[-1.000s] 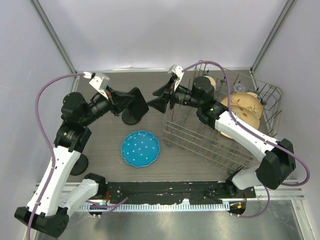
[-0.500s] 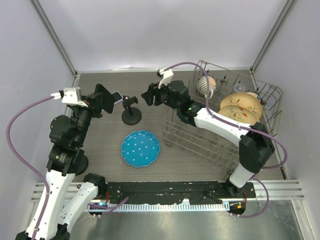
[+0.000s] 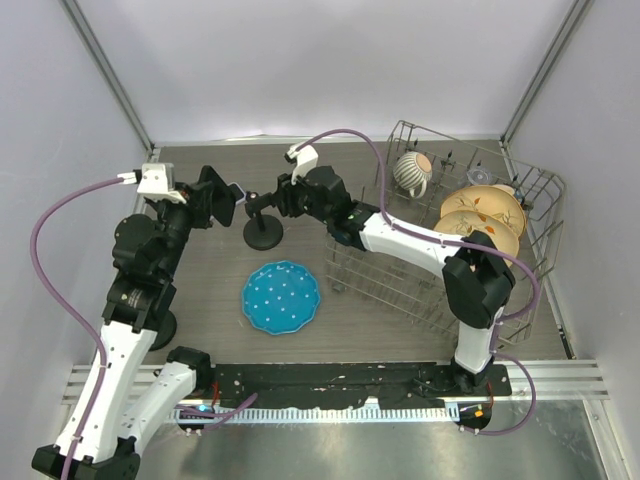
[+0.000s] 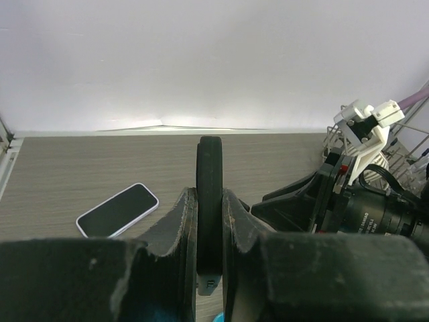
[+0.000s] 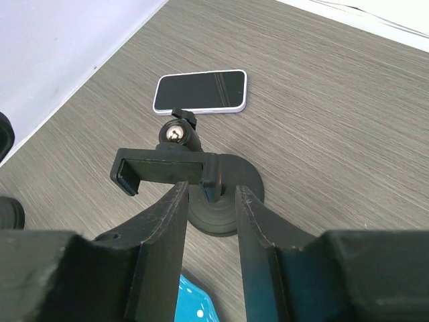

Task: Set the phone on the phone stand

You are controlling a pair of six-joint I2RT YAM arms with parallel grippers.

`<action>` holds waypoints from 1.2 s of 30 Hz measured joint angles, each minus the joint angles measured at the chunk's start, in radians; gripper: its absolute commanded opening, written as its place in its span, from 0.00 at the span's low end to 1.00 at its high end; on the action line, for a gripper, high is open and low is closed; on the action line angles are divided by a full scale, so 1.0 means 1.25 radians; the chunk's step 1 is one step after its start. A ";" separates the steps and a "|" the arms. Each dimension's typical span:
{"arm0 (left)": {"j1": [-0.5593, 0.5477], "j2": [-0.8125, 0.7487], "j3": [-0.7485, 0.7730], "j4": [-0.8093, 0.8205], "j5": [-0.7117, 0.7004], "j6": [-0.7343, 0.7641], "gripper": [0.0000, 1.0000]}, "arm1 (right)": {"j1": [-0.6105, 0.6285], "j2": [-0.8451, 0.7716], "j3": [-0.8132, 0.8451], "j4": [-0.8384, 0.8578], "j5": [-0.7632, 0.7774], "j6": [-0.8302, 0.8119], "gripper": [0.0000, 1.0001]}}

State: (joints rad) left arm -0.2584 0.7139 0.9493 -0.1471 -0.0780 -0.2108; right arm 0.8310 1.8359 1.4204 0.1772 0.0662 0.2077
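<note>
The phone [image 3: 235,190] lies flat, screen up, on the wooden table behind and left of the black phone stand [image 3: 263,236]. It also shows in the left wrist view [image 4: 117,210] and the right wrist view [image 5: 201,92]. My right gripper [image 5: 211,191] is open. Its jaws straddle the right end of the stand's clamp bar [image 5: 164,168] above the round base [image 5: 231,201], with gaps on both sides. My left gripper [image 4: 209,194] hovers left of the stand, nearly shut. A thin black bar [image 4: 209,168] fills the slit between its jaws. I cannot tell what the bar belongs to.
A blue speckled plate [image 3: 280,298] lies just in front of the stand. A wire dish rack [image 3: 400,280] at the right holds a mug [image 3: 412,172] and patterned plates [image 3: 480,215]. Walls close the back and both sides.
My right gripper has moved down and slightly left to the stand's clamp. My left gripper pulled back left from the stand, then edged back toward it. The stand has not moved.
</note>
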 measured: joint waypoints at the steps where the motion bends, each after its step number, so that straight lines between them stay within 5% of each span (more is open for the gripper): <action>1: 0.000 0.002 0.000 0.000 0.002 -0.001 0.00 | 0.002 0.003 0.002 0.000 0.002 -0.002 0.39; 23: 0.003 0.006 0.000 0.001 0.041 -0.020 0.00 | 0.010 0.056 0.035 -0.013 -0.007 -0.035 0.32; 36: 0.004 0.045 0.000 0.001 0.093 -0.032 0.00 | 0.007 0.071 0.056 -0.011 -0.048 -0.075 0.01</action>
State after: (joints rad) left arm -0.2539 0.7704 0.9493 -0.1463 0.0387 -0.2512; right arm 0.8402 1.9251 1.4906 0.1638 0.0059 0.1135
